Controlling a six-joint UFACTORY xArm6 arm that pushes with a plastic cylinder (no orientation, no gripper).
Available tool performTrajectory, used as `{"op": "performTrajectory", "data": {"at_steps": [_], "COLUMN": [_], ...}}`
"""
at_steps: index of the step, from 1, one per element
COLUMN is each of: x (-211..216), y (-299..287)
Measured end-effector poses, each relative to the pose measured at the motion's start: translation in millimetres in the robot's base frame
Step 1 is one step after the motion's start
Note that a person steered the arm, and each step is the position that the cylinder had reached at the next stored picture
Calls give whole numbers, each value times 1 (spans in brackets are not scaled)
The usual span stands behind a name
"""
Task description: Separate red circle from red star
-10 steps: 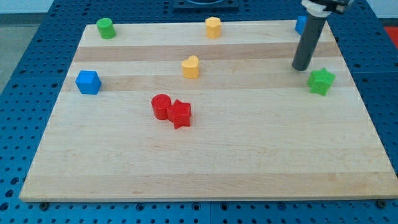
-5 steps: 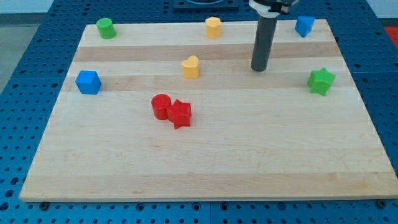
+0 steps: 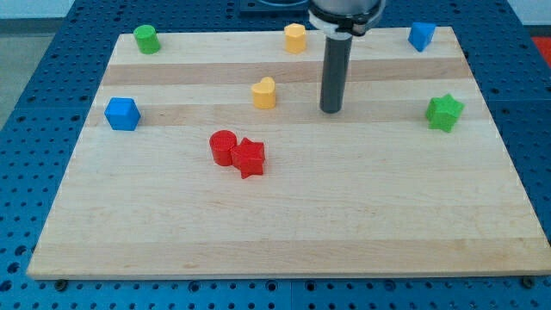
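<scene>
The red circle (image 3: 223,147) and the red star (image 3: 249,157) sit touching each other left of the board's middle, the circle on the left, the star on the right and slightly lower. My tip (image 3: 331,111) rests on the board above and to the right of the pair, well apart from them. The yellow heart-like block (image 3: 264,92) lies to the left of the tip.
A blue cube (image 3: 122,114) sits at the left. A green cylinder (image 3: 146,39) is at the top left, a yellow block (image 3: 295,38) at the top middle, a blue block (image 3: 421,35) at the top right, a green star (image 3: 444,112) at the right.
My tip has moved left and slightly down, from near the green star toward the board's middle. No block has moved.
</scene>
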State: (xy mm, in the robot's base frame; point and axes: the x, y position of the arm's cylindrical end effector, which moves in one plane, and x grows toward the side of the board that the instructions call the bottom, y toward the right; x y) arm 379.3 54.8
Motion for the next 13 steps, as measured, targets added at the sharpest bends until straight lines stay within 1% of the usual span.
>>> {"op": "performTrajectory", "data": {"at_steps": [4, 7, 8, 10, 12, 13], "x": [41, 66, 79, 88, 92, 104], "y": [-109, -171, -173, -169, -149, -138]}}
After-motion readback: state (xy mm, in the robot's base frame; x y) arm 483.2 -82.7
